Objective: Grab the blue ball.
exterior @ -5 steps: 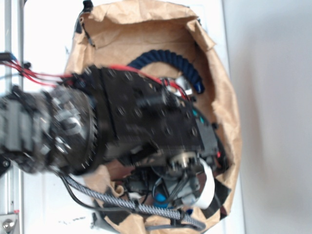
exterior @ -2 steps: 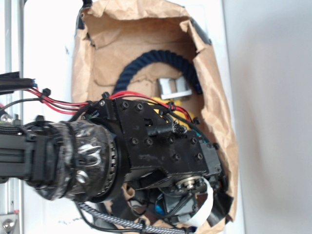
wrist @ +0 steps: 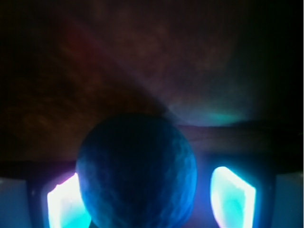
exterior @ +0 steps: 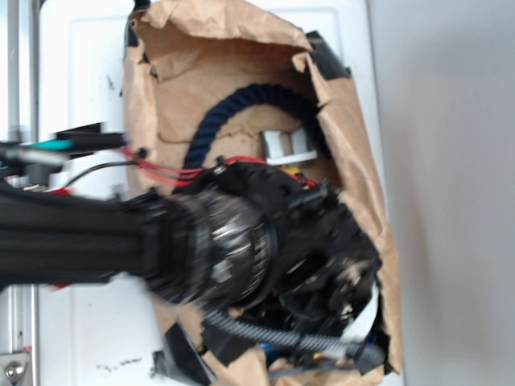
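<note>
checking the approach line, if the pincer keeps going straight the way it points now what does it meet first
Most likely the blue ball: in the wrist view it fills the space between the two glowing fingers, directly ahead of the pincer. Whether the fingers already touch it is unclear in the dim view.

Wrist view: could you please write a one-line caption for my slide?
Close-up of the blue ball sitting between the two glowing fingers of the gripper, dim brown surface behind.

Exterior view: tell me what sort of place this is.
Probably a lab robot test cell: a brown paper-lined bin on a white surface, holding a dark navy rope, with a metal rail alongside.
</note>
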`<move>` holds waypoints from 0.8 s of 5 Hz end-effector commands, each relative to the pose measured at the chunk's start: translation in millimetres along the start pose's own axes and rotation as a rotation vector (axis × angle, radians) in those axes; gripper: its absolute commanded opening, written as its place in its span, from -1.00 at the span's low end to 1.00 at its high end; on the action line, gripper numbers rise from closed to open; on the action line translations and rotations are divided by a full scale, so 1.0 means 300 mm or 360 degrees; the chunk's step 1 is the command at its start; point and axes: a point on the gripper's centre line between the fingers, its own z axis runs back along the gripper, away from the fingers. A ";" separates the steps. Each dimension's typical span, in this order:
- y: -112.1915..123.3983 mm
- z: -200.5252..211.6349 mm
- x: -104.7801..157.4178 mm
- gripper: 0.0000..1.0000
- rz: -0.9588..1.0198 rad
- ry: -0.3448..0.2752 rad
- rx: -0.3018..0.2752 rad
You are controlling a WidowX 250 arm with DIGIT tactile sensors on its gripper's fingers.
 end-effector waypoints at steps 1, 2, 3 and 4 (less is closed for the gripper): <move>-0.007 0.005 0.082 -1.00 -0.0110 -0.0037 0.0054; -0.017 0.023 0.086 -1.00 -0.0130 -0.0018 0.0067; -0.039 0.074 0.084 -1.00 -0.0137 0.0031 0.0134; -0.073 0.167 0.077 -1.00 -0.0045 0.0145 0.0299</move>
